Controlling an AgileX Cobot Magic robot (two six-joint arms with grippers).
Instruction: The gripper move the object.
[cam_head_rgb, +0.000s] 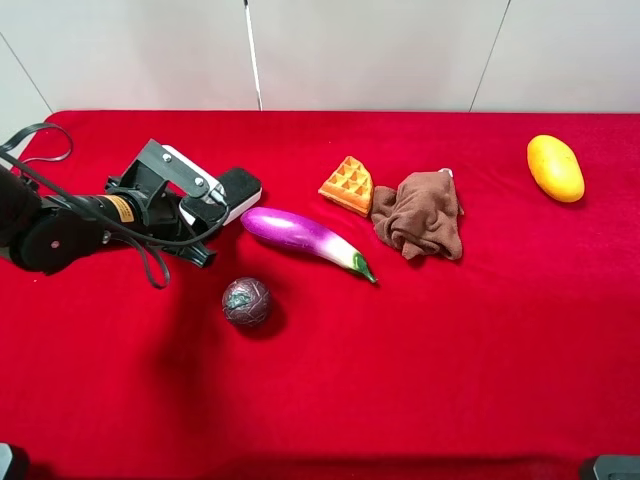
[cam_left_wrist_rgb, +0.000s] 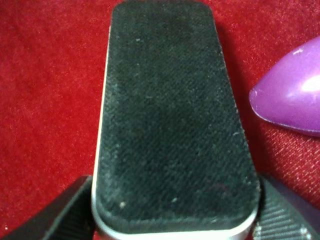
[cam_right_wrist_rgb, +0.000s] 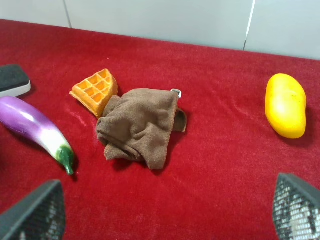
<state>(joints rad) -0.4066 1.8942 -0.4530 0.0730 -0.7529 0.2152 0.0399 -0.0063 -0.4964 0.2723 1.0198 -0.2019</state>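
The eraser, a white base with a black felt top, lies at the left of the red table, just beyond the stem-less end of the purple eggplant. My left gripper is shut on its near end. In the left wrist view the eraser fills the frame, with a black finger pressed to each side. My right gripper is open and empty, its fingers wide apart; it does not show in the high view. The eraser's end also shows in the right wrist view.
A dark round ball lies in front of the eggplant. A waffle piece and a crumpled brown cloth lie mid-table. A yellow mango lies at the far right. A white wall stands behind the table's back edge.
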